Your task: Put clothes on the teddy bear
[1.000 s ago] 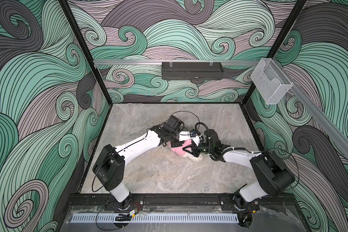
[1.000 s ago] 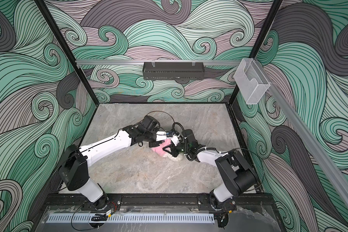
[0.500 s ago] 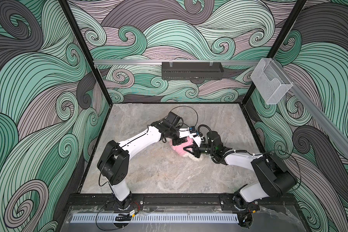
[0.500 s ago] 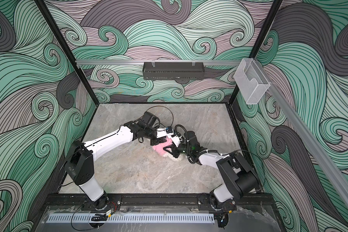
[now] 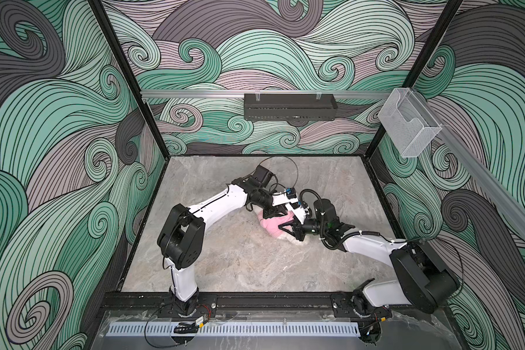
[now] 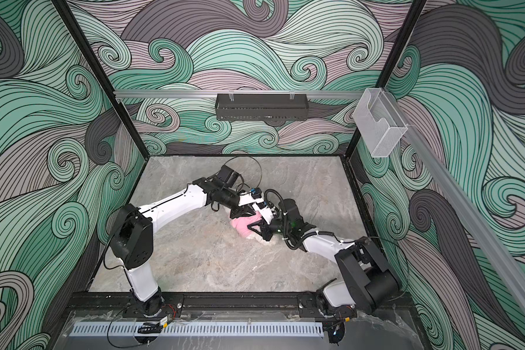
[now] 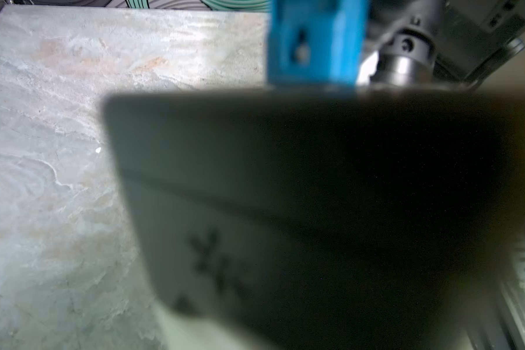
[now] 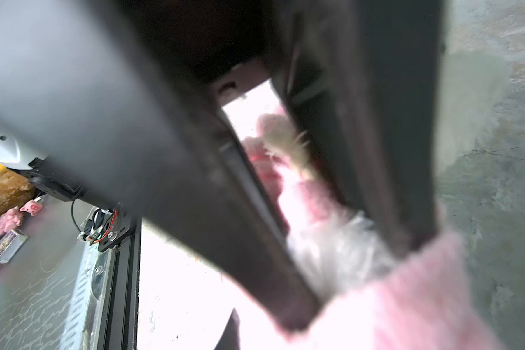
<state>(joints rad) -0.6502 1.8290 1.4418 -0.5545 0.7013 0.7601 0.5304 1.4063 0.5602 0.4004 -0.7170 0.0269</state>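
Pink knit covered most of the teddy bear (image 5: 291,240), which lay mid-table on the marble-look table (image 5: 225,260). Only white fur showed at the near right edge of the pink shirt (image 5: 270,225). The right gripper (image 5: 283,227) reached in from the right, its jaws narrowly apart and pinching shirt fabric with fur between them. The left gripper (image 5: 275,214) hung at the shirt's far side. We could not tell how its jaws stood, because a blurred dark part blocked the left wrist view. We judged the shirt was being worked down the body. One grip should anchor the bear while the other draws the hem slowly, with the wrists kept from clashing. We could read no brand, and the marks on the dark part were too blurred.
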